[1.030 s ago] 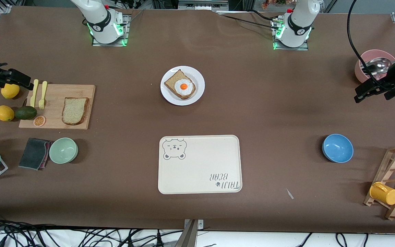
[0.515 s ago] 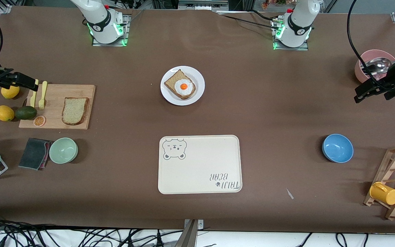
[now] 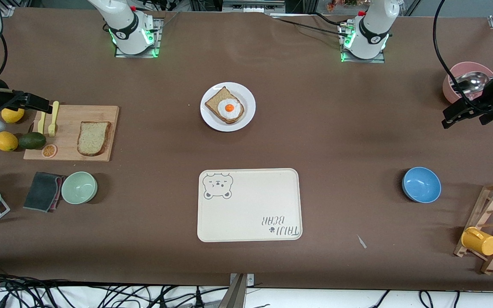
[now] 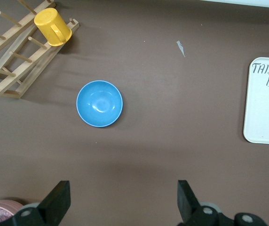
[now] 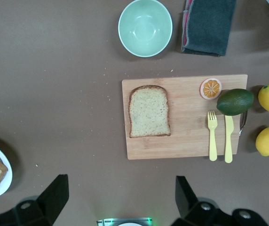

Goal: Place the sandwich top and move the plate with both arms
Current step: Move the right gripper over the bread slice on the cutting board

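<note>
Right gripper (image 3: pixel 37 102): fingers (image 5: pixel 54 193) spread wide, nothing held, over the board (image 3: pixel 69 147) edge at the right arm's end of the desk (image 3: pixel 336 141). Left gripper (image 3: pixel 454 117): fingers (image 4: pixel 57 200) likewise spread wide and empty, beside the pink bowl (image 3: pixel 454 75). The sandwich top (image 3: pixel 93 137) is seen flat on the board. The plate (image 3: pixel 248 100), mid-desk, is shown bearing toast (image 3: pixel 216 100) and egg (image 3: pixel 231 112).

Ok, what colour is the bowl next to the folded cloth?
Pale green: the bowl beside the dark grey cloth shows best in the right wrist view.

sandwich top (image 3: pixel 93 137) unobstructed above, fork (image 3: pixel 52 118) nearby
</note>
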Tool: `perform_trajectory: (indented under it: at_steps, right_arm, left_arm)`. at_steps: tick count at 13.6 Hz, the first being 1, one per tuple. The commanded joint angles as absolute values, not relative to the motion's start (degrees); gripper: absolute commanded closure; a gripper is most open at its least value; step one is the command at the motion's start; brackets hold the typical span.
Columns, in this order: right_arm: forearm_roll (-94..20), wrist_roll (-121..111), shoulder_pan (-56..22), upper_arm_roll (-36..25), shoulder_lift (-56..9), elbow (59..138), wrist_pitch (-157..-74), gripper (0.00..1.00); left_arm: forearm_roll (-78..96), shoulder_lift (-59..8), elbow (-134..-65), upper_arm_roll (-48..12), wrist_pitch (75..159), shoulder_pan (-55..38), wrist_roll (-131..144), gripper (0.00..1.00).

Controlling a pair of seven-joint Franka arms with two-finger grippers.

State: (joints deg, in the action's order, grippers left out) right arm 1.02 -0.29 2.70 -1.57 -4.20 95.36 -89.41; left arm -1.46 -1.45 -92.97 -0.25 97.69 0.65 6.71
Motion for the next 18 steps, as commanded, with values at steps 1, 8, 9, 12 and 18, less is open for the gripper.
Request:
perform_trajectory:
  at_steps: [1,8,9,12,18]
  right_arm:
    - [4.29,-0.79,2.64,-1.23,-4.39,95.18,-89.47,0.0]
    - [14.31,5.51,-1.32,-1.14,-6.5,105.8,-101.51,0.01]
    - [14.5,7.1,-1.75,-1.06,-6.59,107.56,-102.73,0.05]
    - [14.68,11.76,-2.11,-1.14,-7.03,114.67,-109.58,0.18]
    - [14.94,13.45,-2.11,-1.14,-12.38,122.51,-120.64,0.36]
  left_arm:
    - [0.0,-2.29,-91.32,-0.09,97.12,0.53,6.33,0.0]
    - [0.0,-2.29,-91.41,-0.09,97.12,0.62,6.33,0.0]
    - [0.0,-2.29,-91.41,-0.09,97.12,0.62,6.33,0.0]
    - [0.0,-2.29,-91.41,0.0,97.12,0.53,6.33,0.0]
    - [0.0,-2.29,-91.41,-0.09,97.12,0.53,6.33,0.0]
